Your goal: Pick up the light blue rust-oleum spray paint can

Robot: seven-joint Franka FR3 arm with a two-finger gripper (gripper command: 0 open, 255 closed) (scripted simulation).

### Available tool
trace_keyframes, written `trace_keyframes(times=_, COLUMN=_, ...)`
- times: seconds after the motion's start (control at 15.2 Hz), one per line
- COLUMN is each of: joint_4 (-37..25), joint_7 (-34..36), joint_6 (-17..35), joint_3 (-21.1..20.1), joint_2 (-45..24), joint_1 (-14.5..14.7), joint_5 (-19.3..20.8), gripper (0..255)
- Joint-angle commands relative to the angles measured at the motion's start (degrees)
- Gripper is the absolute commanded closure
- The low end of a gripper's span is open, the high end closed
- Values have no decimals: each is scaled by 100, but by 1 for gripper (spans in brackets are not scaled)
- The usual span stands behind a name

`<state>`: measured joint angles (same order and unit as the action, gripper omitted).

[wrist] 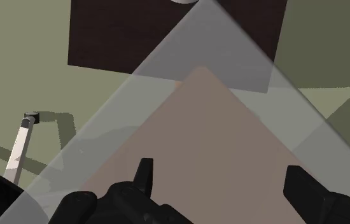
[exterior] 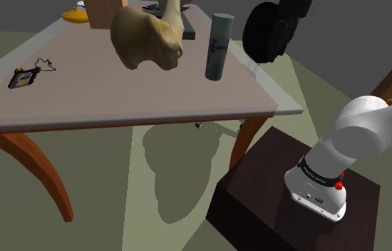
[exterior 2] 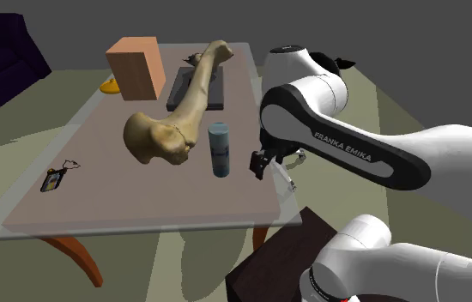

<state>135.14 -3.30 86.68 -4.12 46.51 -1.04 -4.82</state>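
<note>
The spray can [exterior: 219, 46] is a pale blue-grey cylinder with a light top. It stands upright on the table [exterior: 116, 100], near the edge closest to the stand. In the second exterior view the can [exterior 2: 219, 149] is just right of the big bone's knobby end. My black gripper [exterior 2: 270, 167] hovers a short way to the can's right, above the table's corner, and is not touching it. In the wrist view the gripper [wrist: 224, 184] is open, with nothing between its fingers [wrist: 143, 175], and looks down on the table corner [wrist: 199, 127].
A large tan bone [exterior 2: 174, 120] lies across the table beside the can. An orange box [exterior 2: 136, 67], a black tray [exterior 2: 198, 90] and a yellow object [exterior 2: 110, 86] sit at the far end. A small device with a cord [exterior: 23, 77] lies apart. The dark stand [exterior: 287, 207] is below.
</note>
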Motion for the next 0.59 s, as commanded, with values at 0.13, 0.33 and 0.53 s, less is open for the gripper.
trace_keyframes(times=0.13, joint_4=-516, joint_7=154, joint_6=-77, joint_3=-107, joint_2=-513, joint_1=-21, joint_5=-29, gripper=0)
trace_keyframes(times=0.33, joint_4=-1341, joint_7=394, joint_6=-251, joint_3=-258, joint_2=-1275, joint_1=-58, joint_5=-43, gripper=0)
trace_keyframes(times=0.53, joint_4=-2236, joint_7=647, joint_6=-492, joint_3=-402, joint_2=-2043, joint_1=-92, joint_5=-23, gripper=0)
